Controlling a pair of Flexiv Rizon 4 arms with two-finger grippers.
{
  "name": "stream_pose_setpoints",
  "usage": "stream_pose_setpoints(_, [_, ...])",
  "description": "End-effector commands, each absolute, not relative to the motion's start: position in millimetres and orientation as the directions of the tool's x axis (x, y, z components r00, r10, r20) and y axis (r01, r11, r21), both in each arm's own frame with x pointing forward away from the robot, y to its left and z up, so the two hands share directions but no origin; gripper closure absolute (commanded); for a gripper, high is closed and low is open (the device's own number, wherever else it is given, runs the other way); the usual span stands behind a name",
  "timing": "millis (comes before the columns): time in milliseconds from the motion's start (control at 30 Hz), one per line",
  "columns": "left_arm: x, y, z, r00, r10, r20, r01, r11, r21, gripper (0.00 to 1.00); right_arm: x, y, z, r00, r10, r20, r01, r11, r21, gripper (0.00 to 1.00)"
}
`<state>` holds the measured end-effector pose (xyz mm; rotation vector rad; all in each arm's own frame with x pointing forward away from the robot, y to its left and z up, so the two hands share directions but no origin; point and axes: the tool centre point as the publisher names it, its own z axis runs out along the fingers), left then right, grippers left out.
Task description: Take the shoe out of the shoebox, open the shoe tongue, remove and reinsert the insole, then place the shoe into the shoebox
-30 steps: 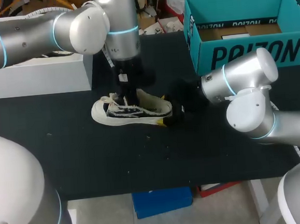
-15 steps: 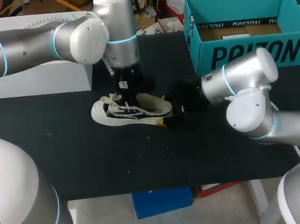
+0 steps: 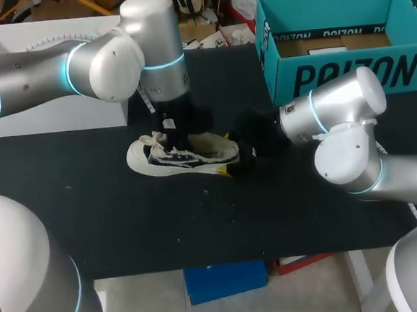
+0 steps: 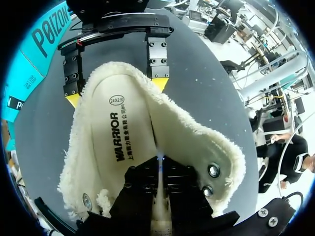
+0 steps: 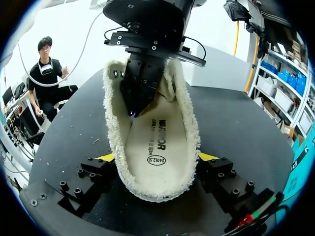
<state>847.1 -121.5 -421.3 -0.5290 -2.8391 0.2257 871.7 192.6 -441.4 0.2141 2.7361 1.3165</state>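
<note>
The shoe (image 3: 187,156) is out of the shoebox and stands on its sole near the middle of the black desk (image 3: 199,222), toe toward the left edge and heel toward the right. The open teal shoebox (image 3: 332,74) stands at the far right corner, well apart from the shoe.

The left arm comes down from above, and the left gripper (image 3: 181,133) is inside the shoe's opening. In the left wrist view the left gripper (image 4: 160,169) has its black fingers pressed close together, with only a thin slit between them. Their ends are down on the pale printed insole (image 4: 123,132), which lies flat inside the fleecy lining. Whether they pinch anything cannot be told.

The right gripper (image 3: 241,159) is at the heel. In the right wrist view the right gripper (image 5: 156,157) has its fingers spread wide, with one yellow tip against each side of the heel, clamping the shoe. A white box (image 3: 53,103) stands at the far left corner.
</note>
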Motion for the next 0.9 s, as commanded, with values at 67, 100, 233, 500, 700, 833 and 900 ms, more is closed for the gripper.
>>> stream_pose_setpoints(67, [835,-121,-439,-0.912,0.365,0.186,0.335,0.926,-0.173,0.65,873,193,-443,-0.985,0.171,-0.026,0.087,0.619,0.78,1.0])
stream_pose_setpoints(100, [835,-121,-441,-0.913,0.364,0.184,0.335,0.926,-0.171,0.64,873,193,-443,-0.985,0.171,-0.026,0.087,0.619,0.78,1.0])
stream_pose_setpoints(233, [835,-120,-445,-0.918,0.356,0.174,0.33,0.93,-0.162,0.6,873,193,-443,-0.985,0.171,-0.026,0.087,0.619,0.78,1.0])
stream_pose_setpoints(500, [830,-114,-456,-0.955,0.295,-0.034,0.297,0.952,-0.078,0.61,873,193,-443,-0.985,0.171,-0.026,0.087,0.619,0.78,1.0])
stream_pose_setpoints(700, [827,-103,-468,-0.944,0.251,-0.214,0.262,0.965,-0.024,0.66,873,193,-443,-0.985,0.171,-0.026,0.087,0.619,0.78,1.0])
stream_pose_setpoints(833, [833,-98,-476,-0.927,0.238,-0.289,0.246,0.969,0.008,0.65,873,193,-443,-0.985,0.171,-0.026,0.087,0.619,0.78,1.0])
stream_pose_setpoints(900, [838,-96,-478,-0.92,0.233,-0.315,0.243,0.97,0.009,0.67,873,193,-443,-0.985,0.171,-0.026,0.087,0.619,0.78,1.0])
